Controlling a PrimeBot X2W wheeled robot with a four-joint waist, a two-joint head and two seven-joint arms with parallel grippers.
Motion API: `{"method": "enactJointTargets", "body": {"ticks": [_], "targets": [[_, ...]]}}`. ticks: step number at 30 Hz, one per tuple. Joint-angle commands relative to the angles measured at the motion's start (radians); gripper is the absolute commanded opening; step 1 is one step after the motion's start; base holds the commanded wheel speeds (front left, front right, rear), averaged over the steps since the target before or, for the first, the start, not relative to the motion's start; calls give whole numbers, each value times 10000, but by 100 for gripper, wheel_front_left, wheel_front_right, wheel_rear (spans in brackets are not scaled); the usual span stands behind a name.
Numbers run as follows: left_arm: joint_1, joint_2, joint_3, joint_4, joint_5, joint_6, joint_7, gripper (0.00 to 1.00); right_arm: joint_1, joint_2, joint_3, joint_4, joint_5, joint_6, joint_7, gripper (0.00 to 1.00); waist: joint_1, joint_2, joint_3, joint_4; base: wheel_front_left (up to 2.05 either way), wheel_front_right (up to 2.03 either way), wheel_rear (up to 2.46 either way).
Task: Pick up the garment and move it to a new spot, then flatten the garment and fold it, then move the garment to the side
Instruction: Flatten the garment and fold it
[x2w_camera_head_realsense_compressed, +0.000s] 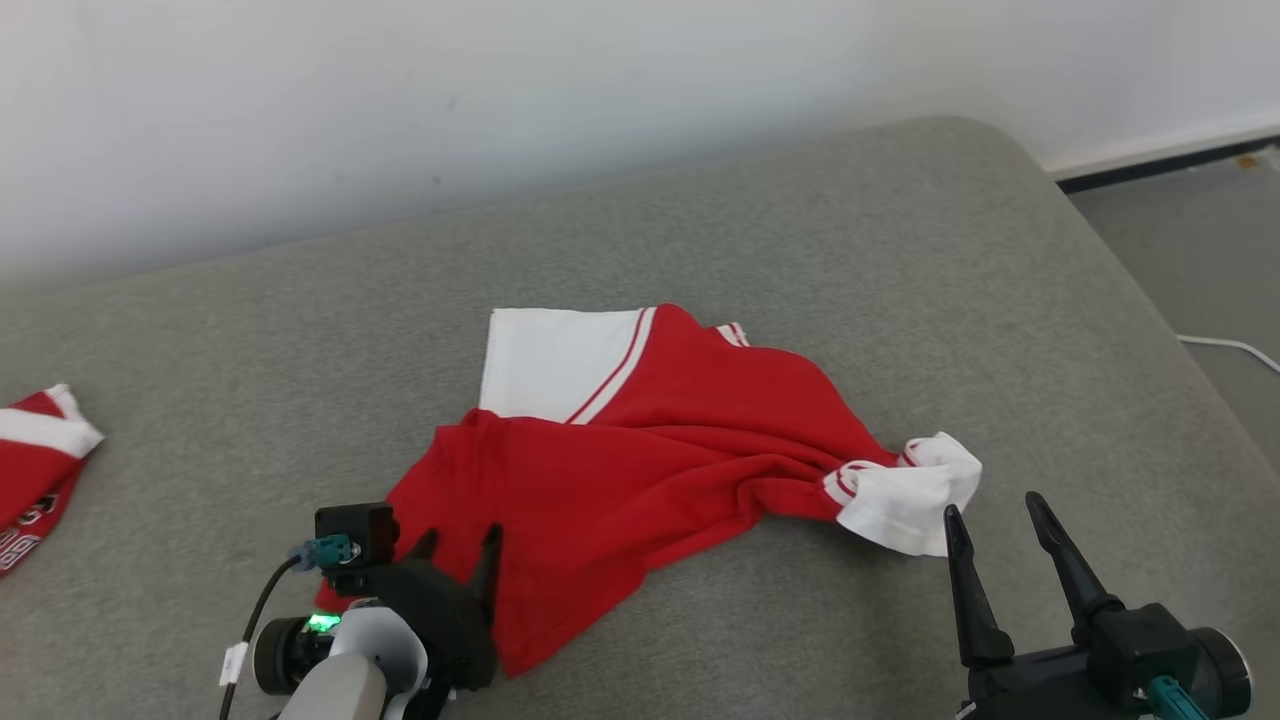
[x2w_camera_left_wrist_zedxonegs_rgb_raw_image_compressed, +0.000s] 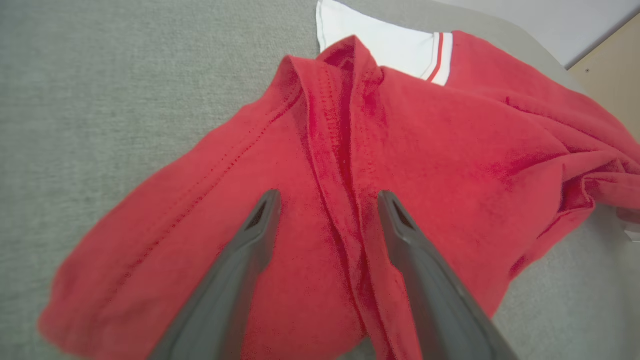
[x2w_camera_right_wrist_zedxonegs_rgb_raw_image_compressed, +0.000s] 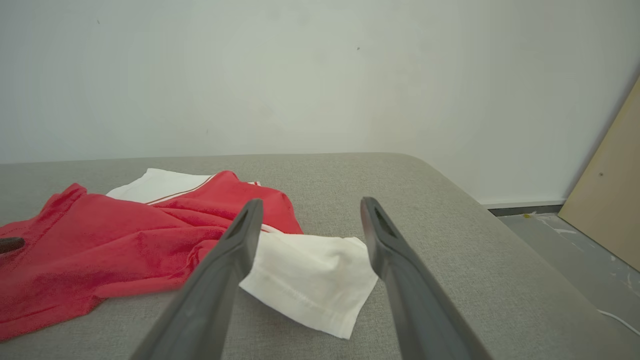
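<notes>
Pincers sit nearest to us in the head view, one at each lower corner. Our left pincer is spread wide over the near left part of the red garment. In the left wrist view its two fingers stand on either side of a raised, stitched fold in the red cloth, and we cannot tell whether the tips touch the fabric. Our right pincer is also spread wide and holds nothing. In the head view its tips stand just short of the white sleeve that trails from the garment's right end. In the right wrist view that sleeve lies flat between and beyond the right pincer's fingers, with the red body bunched to its left. The garment lies crumpled near the middle of the grey padded surface, and its other white sleeve is spread flat on the far side. Well apart at the left edge lies a second red and white cloth. Farther off, the padded surface meets a pale wall. To the right are the grey floor, a thin white cable and a tan board leaning at the wall.
</notes>
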Motion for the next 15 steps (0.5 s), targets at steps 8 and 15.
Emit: {"method": "enactJointTargets", "body": {"ticks": [8,15], "targets": [[-420,25,-456,652,-892,384,197,100,-76,99,-5,214,58,-26,-188,100,-2,-1,222,-774,0,0,0],[-644,38,-794,640,-987,258,-398,0,-111,132,86,299,74,-26,-251,100,-2,-1,101,-803,0,0,0]]}}
